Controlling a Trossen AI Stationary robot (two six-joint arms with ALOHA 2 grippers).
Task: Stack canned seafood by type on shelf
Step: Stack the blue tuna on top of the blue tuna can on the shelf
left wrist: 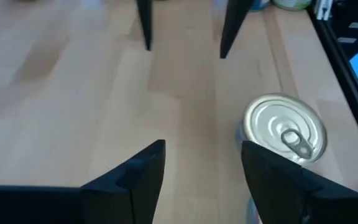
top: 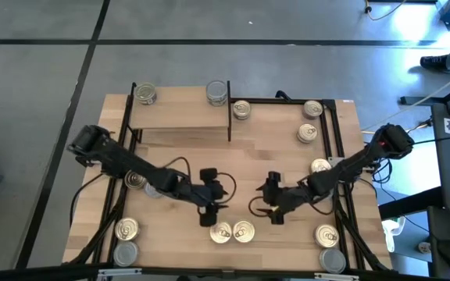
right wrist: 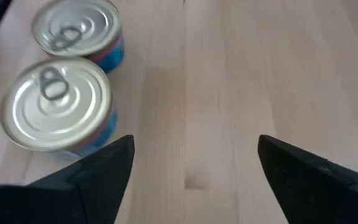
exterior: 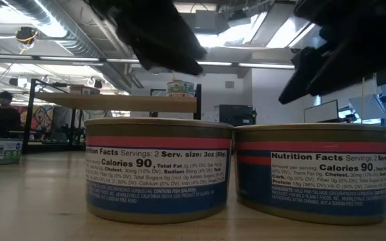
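The canned seafood is scattered over the table (top: pixel 272 136), with only two tins up on the shelf (top: pixel 180 115): a gold-lidded tin (top: pixel 145 94) at its left end and a silver-topped tin (top: pixel 218 92) at its right end. Just beside the shelf's right end, a further tin (top: pixel 241 109) stands on the tabletop. Two gold-lidded tins stand side by side at the table's near edge, the left tin of the pair (top: pixel 221 232) touching or almost touching the right tin of the pair (top: pixel 244 231); the low view shows their blue and red nutrition labels close up.

The left gripper (top: pixel 208 217) hangs just above and to the left of this pair. Its fingers (left wrist: pixel 135 177) are spread apart with bare wood between them, and they hold nothing. One pull-tab tin shows just beside one finger in the left wrist view.

The right gripper (top: pixel 275 215) hovers just to the right of the pair, its jaws wide apart and empty, with both tins visible ahead of it in its wrist view.

More tins sit along the table's right side (top: pixel 307 133) and in the near left corner (top: pixel 126 229) and near right corner (top: pixel 326 234).
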